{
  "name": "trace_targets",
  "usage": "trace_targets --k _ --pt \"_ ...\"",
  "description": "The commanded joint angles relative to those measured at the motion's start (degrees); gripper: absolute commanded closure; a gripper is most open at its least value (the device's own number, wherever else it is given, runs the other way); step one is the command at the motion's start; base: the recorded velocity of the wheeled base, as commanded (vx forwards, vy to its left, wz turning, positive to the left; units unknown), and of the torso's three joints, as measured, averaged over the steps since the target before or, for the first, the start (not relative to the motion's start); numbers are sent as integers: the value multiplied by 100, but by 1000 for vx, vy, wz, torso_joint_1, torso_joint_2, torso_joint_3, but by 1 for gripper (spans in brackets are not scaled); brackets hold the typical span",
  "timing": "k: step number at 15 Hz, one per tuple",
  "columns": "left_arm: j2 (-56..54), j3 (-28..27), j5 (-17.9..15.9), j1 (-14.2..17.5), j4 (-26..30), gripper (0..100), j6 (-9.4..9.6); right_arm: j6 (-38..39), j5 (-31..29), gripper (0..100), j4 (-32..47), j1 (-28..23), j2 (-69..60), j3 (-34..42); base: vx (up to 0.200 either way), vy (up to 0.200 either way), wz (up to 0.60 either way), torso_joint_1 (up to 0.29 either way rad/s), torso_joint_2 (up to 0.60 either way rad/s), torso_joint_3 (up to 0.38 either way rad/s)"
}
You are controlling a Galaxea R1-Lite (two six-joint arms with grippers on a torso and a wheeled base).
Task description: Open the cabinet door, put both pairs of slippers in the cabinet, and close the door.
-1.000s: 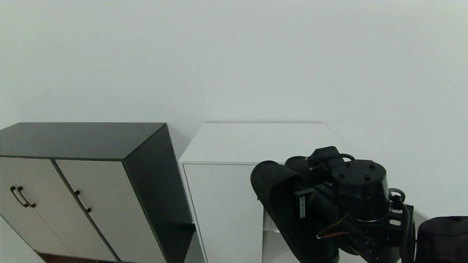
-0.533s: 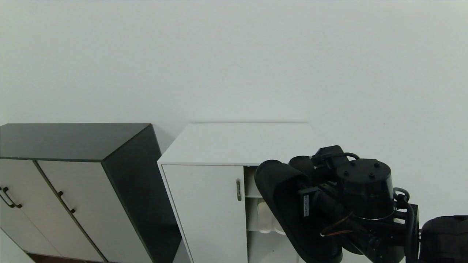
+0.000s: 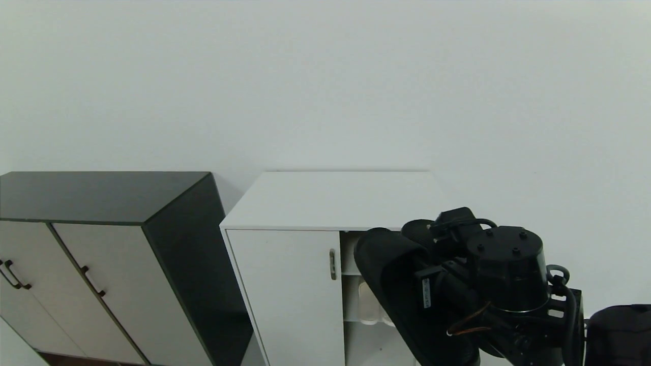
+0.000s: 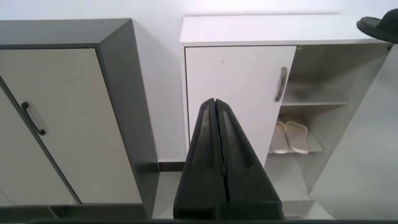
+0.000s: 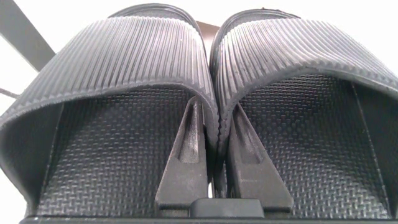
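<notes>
My right gripper [image 5: 216, 155] is shut on the pair of black slippers [image 5: 143, 124], pinching their two inner edges together. In the head view the black slippers [image 3: 396, 279] hang in front of the white cabinet [image 3: 330, 198], level with its open right compartment. A pair of white slippers [image 4: 291, 135] lies on a shelf inside; the white slippers [image 3: 368, 305] are partly hidden behind the black pair. The cabinet's left door [image 3: 285, 295] is closed and its right door [image 4: 367, 168] stands swung open. My left gripper [image 4: 215, 107] is shut on nothing, well back from the cabinet.
A dark-topped cabinet [image 3: 101, 195] with pale closed doors stands just left of the white one. A plain white wall rises behind both. An upper shelf [image 4: 317, 99] in the open compartment is bare.
The head camera swung, shifting both cabinets leftward and bringing the open compartment into view. My right arm with the black slippers has since shifted slightly.
</notes>
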Motion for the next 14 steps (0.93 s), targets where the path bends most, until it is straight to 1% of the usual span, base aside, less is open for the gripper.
trace_targets --k 1,3,4,14 --pt "1 0 0 -2 2 100 2 1 4 100 -5 11 15 27 0 0 0 0 0 0" --pt "1 0 0 -2 2 100 2 1 12 100 -49 19 32 63 0 0 0 -33 72 50" --pt "1 0 0 -2 2 100 2 1 12 100 -110 28 50 80 0 0 0 -154 369 198" --pt "1 0 0 -2 2 100 2 -8 12 100 -181 55 59 133 0 0 0 -217 526 304"
